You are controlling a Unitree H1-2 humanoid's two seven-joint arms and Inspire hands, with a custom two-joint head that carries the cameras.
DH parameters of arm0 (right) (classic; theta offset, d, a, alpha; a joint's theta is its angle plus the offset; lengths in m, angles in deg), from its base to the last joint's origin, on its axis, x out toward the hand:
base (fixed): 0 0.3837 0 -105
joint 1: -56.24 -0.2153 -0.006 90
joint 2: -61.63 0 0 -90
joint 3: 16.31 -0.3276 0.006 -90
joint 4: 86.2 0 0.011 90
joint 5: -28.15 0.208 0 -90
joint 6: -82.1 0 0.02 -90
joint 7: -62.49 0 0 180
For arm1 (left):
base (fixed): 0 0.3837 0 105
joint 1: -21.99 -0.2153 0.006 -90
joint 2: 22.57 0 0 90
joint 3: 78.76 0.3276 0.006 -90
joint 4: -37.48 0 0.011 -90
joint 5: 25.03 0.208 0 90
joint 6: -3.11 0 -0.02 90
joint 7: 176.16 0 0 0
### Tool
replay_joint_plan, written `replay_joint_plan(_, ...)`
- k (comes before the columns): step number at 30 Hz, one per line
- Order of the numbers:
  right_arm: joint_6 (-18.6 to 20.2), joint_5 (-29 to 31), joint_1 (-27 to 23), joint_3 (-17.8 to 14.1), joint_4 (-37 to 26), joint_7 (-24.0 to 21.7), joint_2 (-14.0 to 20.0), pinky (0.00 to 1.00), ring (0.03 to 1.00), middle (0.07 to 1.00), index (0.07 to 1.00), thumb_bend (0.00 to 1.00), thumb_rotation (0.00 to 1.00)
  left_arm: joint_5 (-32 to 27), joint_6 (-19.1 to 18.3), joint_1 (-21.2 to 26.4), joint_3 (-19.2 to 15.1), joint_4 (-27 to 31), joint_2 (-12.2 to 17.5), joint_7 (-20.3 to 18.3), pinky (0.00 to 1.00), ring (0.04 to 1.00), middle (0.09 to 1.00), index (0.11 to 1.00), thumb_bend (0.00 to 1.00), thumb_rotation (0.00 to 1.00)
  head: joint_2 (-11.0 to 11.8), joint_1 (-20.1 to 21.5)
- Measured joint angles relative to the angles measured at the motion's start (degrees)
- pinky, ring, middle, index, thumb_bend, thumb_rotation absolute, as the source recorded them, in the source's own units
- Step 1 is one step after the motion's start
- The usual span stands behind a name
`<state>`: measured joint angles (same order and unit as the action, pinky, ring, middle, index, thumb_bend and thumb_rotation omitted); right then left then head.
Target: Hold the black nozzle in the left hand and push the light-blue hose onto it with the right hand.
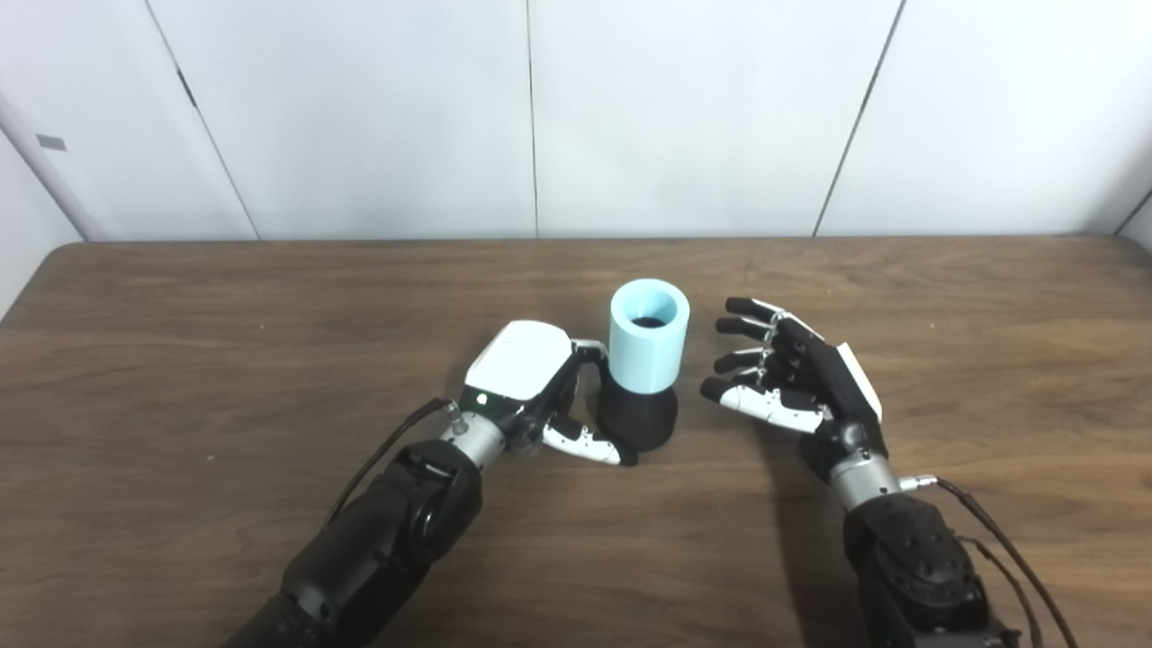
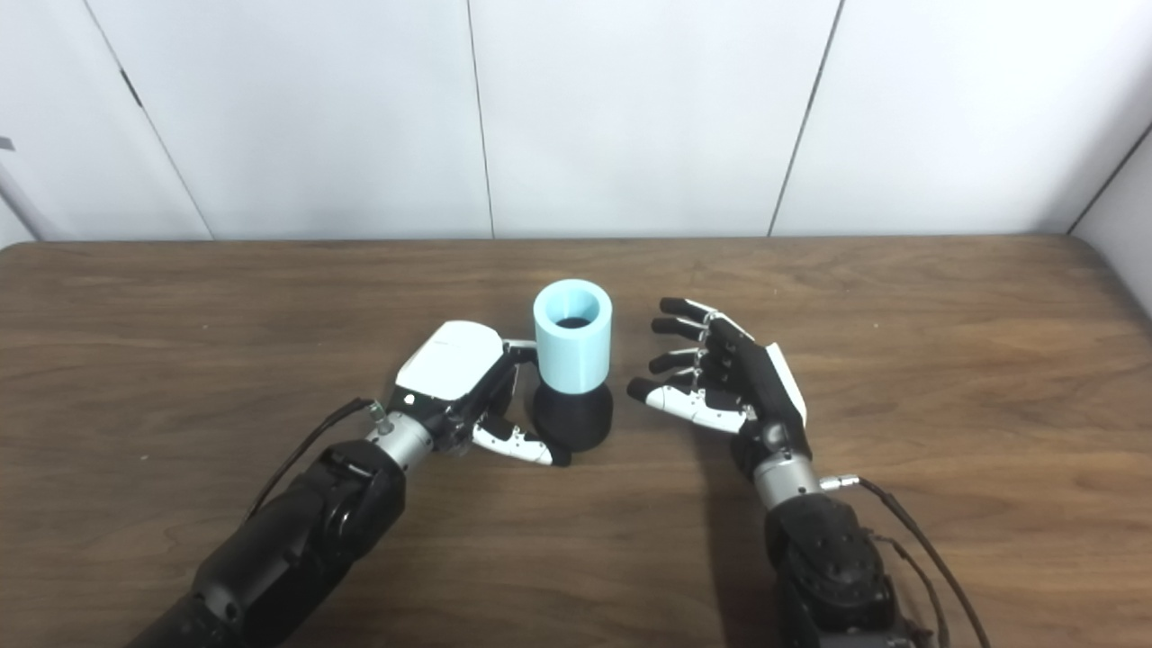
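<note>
Light-blue hose [image 1: 649, 335] standing upright on the black nozzle [image 1: 639, 416], already seated over its top, dark bore visible down the open mouth; both near the middle of the brown table [image 1: 180, 342]. Left hand [image 1: 531, 382] wrapped against the nozzle's left side, thumb curled along its front base, releasing it. Right hand [image 1: 787, 373] just beside the hose on the right, apart from it, fingers spread and holding nothing. Likely risks: toppling the stack if the left grip lets go unevenly; knocking the hose askew if the spread fingers brush its wall
</note>
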<state>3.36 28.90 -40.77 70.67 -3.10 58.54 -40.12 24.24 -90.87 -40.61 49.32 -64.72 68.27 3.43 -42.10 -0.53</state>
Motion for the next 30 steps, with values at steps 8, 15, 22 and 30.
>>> replay_joint_plan(8, -0.6, 0.5, -0.3, -0.1, -0.3, 0.0, -0.1, 0.40, 0.541, 0.725, 0.745, 0.66, 0.10, -0.4, -2.1, -2.0, -3.6, 3.6, 0.2, -4.4, 0.72, 0.881, 0.896, 0.894, 0.87, 0.18, -0.2, -0.1)
replay_joint_plan(15, -2.2, 1.2, -0.7, -1.1, -0.5, 0.6, 0.3, 0.43, 0.544, 0.728, 0.744, 0.66, 0.11, -12.9, -2.0, -8.7, -17.0, 8.1, -2.1, -4.6, 0.58, 0.703, 0.756, 0.781, 0.71, 0.04, -0.1, -0.4)
replay_joint_plan(22, -2.3, 1.3, -0.9, -0.9, -0.5, 0.6, 0.6, 0.42, 0.538, 0.728, 0.743, 0.66, 0.10, -37.5, -6.9, -15.6, -35.6, 12.4, -12.4, -4.6, 0.51, 0.631, 0.698, 0.714, 0.61, 0.00, -0.1, -0.6)
replay_joint_plan(30, -2.5, 1.4, -0.9, -1.0, -0.5, 0.6, 1.1, 0.42, 0.543, 0.723, 0.738, 0.65, 0.09, -44.4, -9.6, -15.9, -40.7, 13.1, -13.4, -4.1, 0.50, 0.606, 0.679, 0.694, 0.60, 0.00, -0.1, -0.5)
